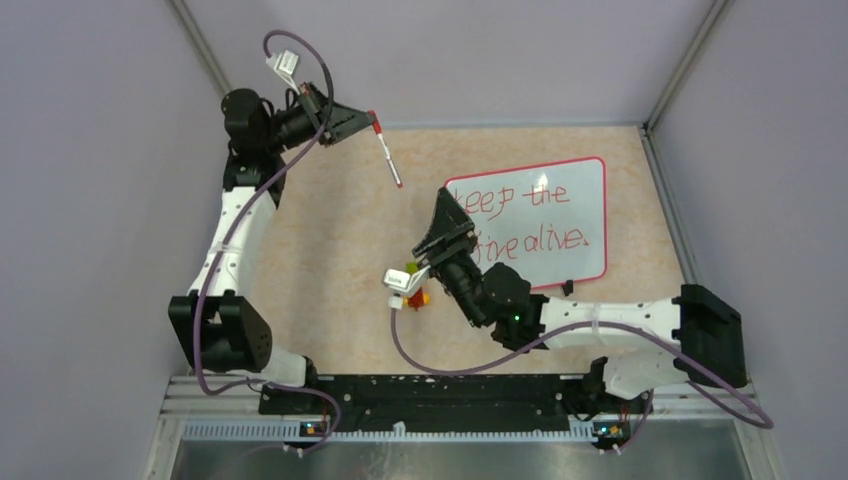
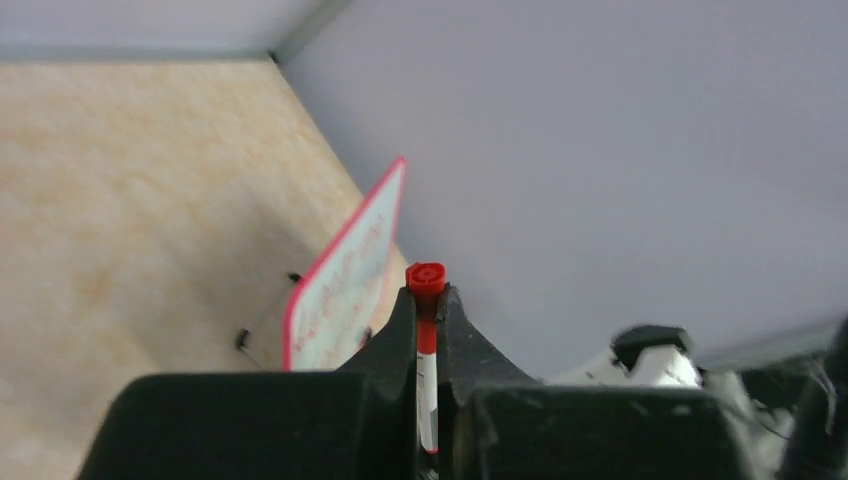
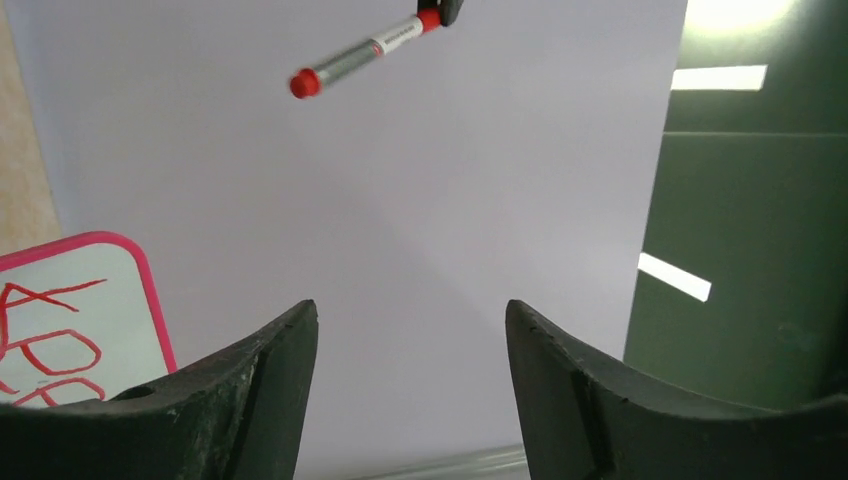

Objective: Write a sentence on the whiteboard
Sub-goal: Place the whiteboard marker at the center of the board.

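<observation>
The whiteboard [image 1: 560,215] stands propped up at the right of the table and carries red handwriting reading "Keep the fire alive." My left gripper [image 1: 366,118] is raised at the back left and is shut on a red-and-white marker [image 1: 388,155], which hangs free above the table to the left of the board. In the left wrist view the marker [image 2: 427,335] is pinched between the fingers, with the whiteboard [image 2: 345,285] beyond. My right gripper [image 1: 446,205] is open and empty, raised over the board's left edge. The right wrist view shows the marker [image 3: 360,55] and the board's corner [image 3: 75,310].
A small yellow, green and red object [image 1: 416,288] lies on the table beneath my right wrist. Grey enclosure walls [image 1: 100,150] close in the table on the left, back and right. The wood-patterned table [image 1: 330,250] shows bare between the arms.
</observation>
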Motion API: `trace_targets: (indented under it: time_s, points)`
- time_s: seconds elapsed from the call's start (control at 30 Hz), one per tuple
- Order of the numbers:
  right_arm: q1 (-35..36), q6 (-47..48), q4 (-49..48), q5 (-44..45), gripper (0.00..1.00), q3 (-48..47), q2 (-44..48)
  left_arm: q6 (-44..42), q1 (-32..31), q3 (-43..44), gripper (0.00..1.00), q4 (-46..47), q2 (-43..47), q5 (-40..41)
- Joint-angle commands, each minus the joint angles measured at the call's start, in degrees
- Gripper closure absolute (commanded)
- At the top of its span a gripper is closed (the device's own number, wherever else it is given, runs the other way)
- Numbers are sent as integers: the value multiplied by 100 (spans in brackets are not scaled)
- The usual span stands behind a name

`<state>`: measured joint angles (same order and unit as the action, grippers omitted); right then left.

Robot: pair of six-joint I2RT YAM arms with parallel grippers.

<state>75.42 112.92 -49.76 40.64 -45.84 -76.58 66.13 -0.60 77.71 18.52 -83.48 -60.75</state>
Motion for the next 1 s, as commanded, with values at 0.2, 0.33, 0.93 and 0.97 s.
trace_targets:
  time_s: [0.2,0.33,0.93,0.97]
  points:
    - [-1246,-5439,5626,753,33,-2448,680,-6738,25,2400,100,-5981,-798,2164]
    - [-1815,-6951,7168,100,31,-2991,832,-7807,24,2443,100,-6799,-1124,2643]
    - [-5547,-10050,9449,-4615,29,-3191,1466,-8827,17,-313,97,-6537,-1498,3668]
    - [-5744,-10093,9454,-4798,29,-3145,1525,-8790,23,-399,97,-6444,-1532,3754]
